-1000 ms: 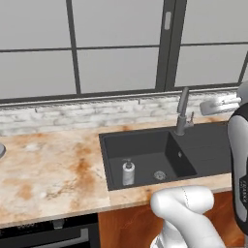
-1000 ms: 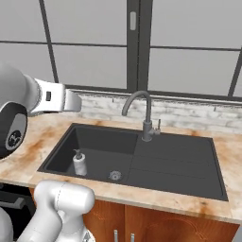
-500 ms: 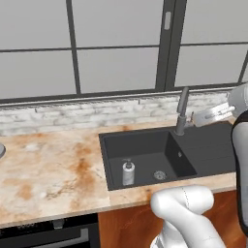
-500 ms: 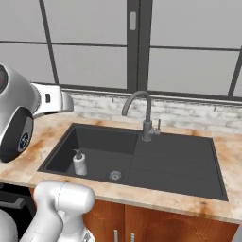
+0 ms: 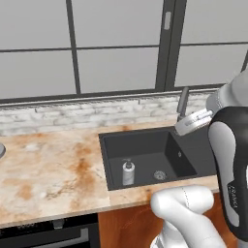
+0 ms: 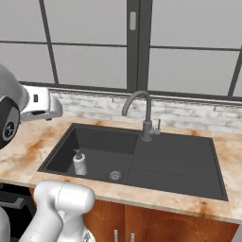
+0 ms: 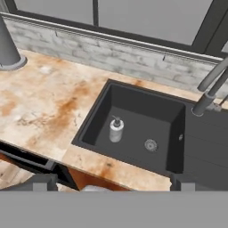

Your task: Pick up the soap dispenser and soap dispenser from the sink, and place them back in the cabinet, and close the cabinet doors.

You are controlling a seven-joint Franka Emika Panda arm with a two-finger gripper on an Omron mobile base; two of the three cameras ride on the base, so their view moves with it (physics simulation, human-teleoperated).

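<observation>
Hand view looks down on the soap dispenser (image 7: 116, 129), standing upright in the sink (image 7: 133, 107) basin, well below the gripper (image 7: 111, 182). Fingers (image 7: 42, 181) spread wide, holding nothing.

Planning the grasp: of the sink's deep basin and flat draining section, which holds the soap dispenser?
The deep basin, beside the drain; soap dispenser stands upright.

**Colours around my sink**

I see a dark charcoal rectangular sink basin (image 7: 133, 111), a small grey-white marbled pump bottle (image 7: 116, 130) with grey pump, a rust-blotched beige marble counter (image 7: 40, 102), and a pale grey brick backsplash (image 6: 189, 112).
</observation>
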